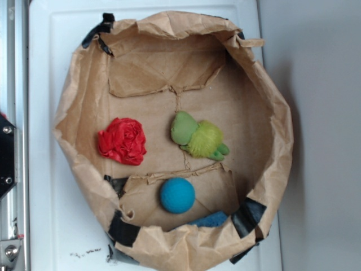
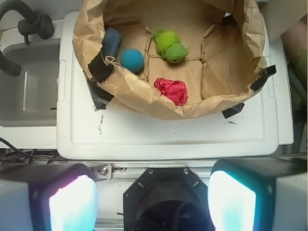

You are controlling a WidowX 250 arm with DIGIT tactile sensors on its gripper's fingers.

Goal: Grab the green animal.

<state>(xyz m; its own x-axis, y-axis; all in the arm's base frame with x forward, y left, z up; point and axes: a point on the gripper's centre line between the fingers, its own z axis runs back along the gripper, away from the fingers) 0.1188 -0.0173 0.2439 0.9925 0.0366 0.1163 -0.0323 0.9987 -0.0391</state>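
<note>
Near the middle of the paper-lined bin [image 1: 271, 113], on the brown floor, lies the green animal [image 1: 197, 136]: smooth olive head, fuzzy lime body, small green feet. In the exterior view it sits a little right of centre, head to the left, feet to the lower right. It lies on its side, apart from everything else.

Neighbours: red fabric lump [image 1: 122, 141] to its left, well apart. Blue ball [image 1: 177, 195] below it, near but not touching, past a raised paper crease. A darker blue object [image 1: 210, 220] lies half hidden under the bin's lower rim. Black tape patches hold the crumpled paper wall.

Gripper [image 2: 152, 204]: seen only in the wrist view. Two pale fingers [image 2: 72, 204] stand wide apart at the bottom corners of the frame, nothing between them. It hangs outside the bin, over the near edge of the white tray [image 2: 168, 134], well away from the toy.

Judgement: the reach is not yet begun. To do it well, carry the open fingers up and over the near paper wall, not through it; centre above the fuzzy body, the widest, softest part. Line the fingers across the short width of the toy. Descend straight, keep clear of the ball and the crease, close only once the fingers straddle the plush.
</note>
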